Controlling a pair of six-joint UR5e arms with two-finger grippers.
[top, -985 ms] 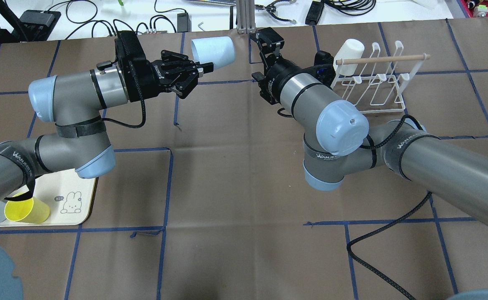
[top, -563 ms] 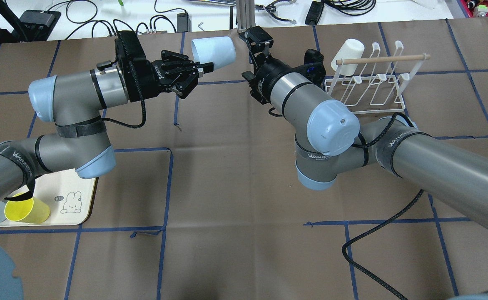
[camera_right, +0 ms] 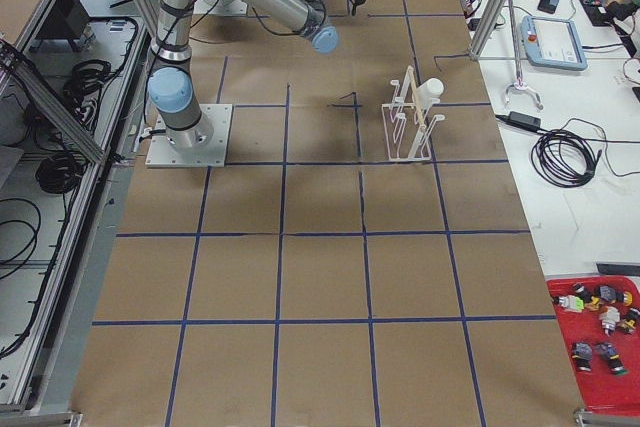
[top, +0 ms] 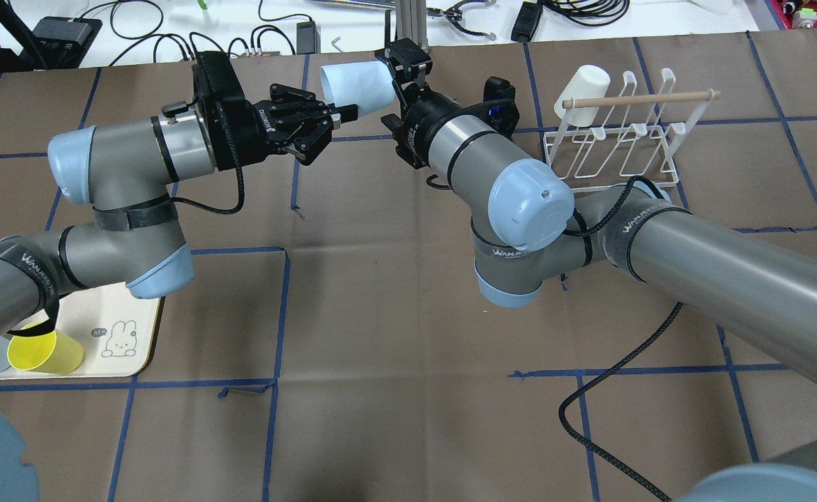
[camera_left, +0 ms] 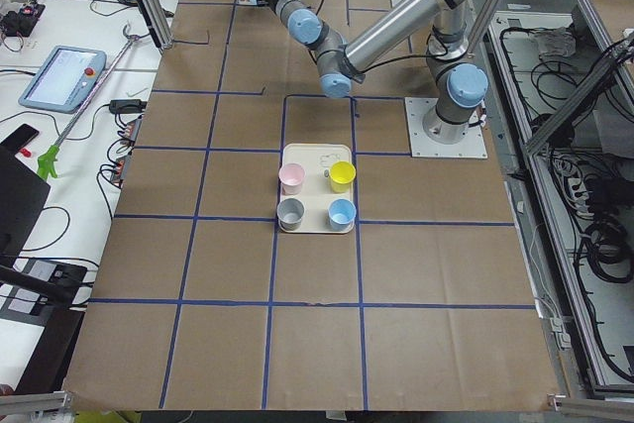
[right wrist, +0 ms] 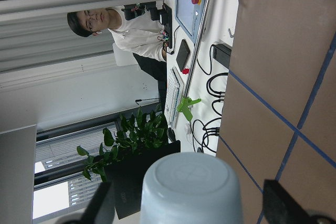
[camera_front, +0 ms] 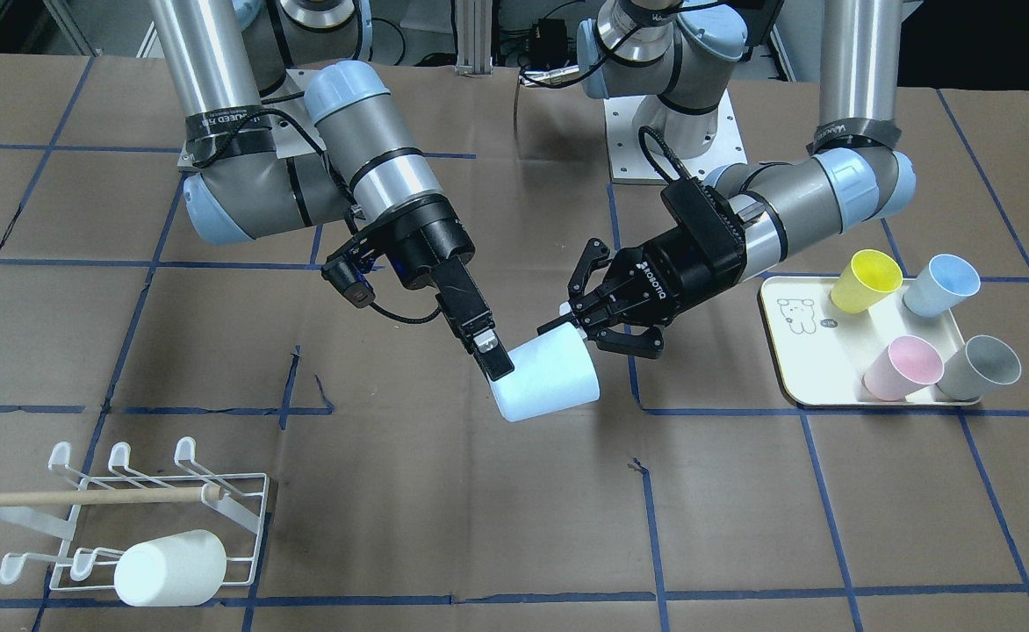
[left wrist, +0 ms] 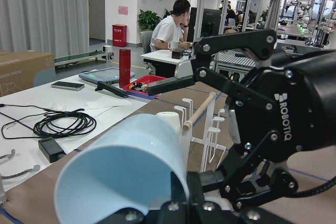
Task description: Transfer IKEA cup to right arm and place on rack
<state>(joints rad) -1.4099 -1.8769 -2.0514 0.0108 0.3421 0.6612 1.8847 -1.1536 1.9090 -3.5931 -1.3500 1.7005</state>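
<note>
The IKEA cup [top: 356, 87] is pale blue and held on its side in the air, base toward the right arm. It also shows in the front view [camera_front: 545, 377] and the left wrist view [left wrist: 126, 171]. My left gripper [top: 339, 115], the ROBOTIQ claw [camera_front: 580, 329], is shut on the cup's rim. My right gripper [top: 393, 70], with long flat fingers [camera_front: 490, 347], is open and straddles the cup's base [right wrist: 191, 192], with a small gap on each side in the right wrist view. The white wire rack [top: 617, 146] with a wooden dowel stands to the right.
A white cup [top: 583, 84] hangs on the rack's far left prong. A cream tray [camera_front: 831, 386] under the left arm holds yellow [camera_front: 866, 279], blue [camera_front: 940, 285], pink [camera_front: 901, 367] and grey [camera_front: 978, 369] cups. A black cable [top: 611, 376] trails on the table.
My right arm has swung left toward the cup, and its fingers now sit around the cup's base. My left arm and the cup have not moved.
</note>
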